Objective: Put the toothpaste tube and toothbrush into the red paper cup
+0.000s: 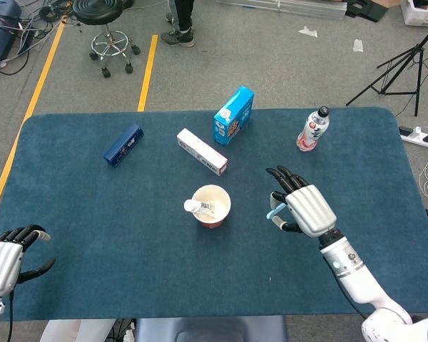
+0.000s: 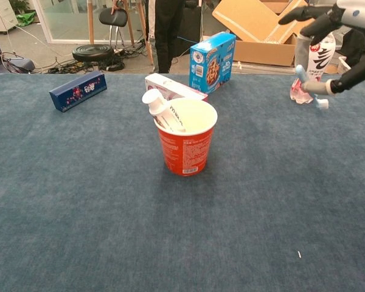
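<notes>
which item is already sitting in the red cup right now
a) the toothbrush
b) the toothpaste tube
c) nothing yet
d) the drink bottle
b: the toothpaste tube stands in the red paper cup with its white cap sticking out over the rim, while the toothbrush is pinched in the right hand above the table, to the cup's right.

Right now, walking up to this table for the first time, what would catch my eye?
Probably the red paper cup near the middle of the blue table, with a white toothpaste tube poking out of it. Next, the right hand, raised to the cup's right and holding a light blue toothbrush. The left hand sits at the table's near left corner, holding nothing.
</notes>
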Robot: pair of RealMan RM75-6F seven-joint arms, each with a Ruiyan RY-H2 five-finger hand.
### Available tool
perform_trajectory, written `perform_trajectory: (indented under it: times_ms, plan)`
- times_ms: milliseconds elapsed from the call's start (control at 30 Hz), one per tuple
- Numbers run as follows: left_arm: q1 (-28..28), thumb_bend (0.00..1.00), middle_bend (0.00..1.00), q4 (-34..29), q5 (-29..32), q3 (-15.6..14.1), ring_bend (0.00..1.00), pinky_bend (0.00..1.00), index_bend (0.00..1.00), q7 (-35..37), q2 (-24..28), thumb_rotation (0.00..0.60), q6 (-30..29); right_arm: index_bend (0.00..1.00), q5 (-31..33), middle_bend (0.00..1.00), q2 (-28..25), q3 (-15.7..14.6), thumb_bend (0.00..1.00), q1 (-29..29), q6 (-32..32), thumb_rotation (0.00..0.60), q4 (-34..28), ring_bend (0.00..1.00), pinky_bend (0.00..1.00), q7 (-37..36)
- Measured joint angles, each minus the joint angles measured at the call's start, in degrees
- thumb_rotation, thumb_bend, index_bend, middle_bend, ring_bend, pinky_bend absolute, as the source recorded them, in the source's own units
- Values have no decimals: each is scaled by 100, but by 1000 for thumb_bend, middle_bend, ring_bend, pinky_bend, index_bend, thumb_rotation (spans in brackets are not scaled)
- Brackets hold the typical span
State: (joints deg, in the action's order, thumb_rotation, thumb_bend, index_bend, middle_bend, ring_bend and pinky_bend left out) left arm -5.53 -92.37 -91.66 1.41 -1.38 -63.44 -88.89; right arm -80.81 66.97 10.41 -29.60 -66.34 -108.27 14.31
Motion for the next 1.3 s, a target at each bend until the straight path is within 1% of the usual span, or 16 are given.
perform_trajectory:
  times_ms: [133,267,533,700,900,1133,1300]
  plan:
    - [-4,148,370,-1,1,-2,374,421,441,-10,1,600,14,610,-103,119,-128,125,224,-106,24,600,-345,0,229,-320]
    - [-10,148,370,3,37,5,374,421,440,-7,0,600,42,615,-182,125,-153,236,224,-272,115,600,-536,0,229,-537]
    - [-5,148,370,-8,75,23,374,421,440,68,37,600,40,618,-146,127,156,357,223,-601,319,600,-585,0,229,-614]
    - [15,148,370,-22,78,36,374,422,441,125,82,600,-12,618,-82,128,473,416,223,-810,434,600,-477,0,229,-605]
    - [60,148,370,-57,5,4,374,421,441,165,134,600,-83,618,19,128,893,491,222,-1052,507,600,-203,0,229,-559]
    - [83,148,370,-78,-14,-7,374,421,441,238,164,600,-113,618,80,129,1354,533,221,-1185,404,600,176,0,229,-639]
    - [80,148,370,-74,-6,-7,374,421,441,297,182,600,-93,618,136,129,1549,575,220,-1293,408,600,423,0,229,-790]
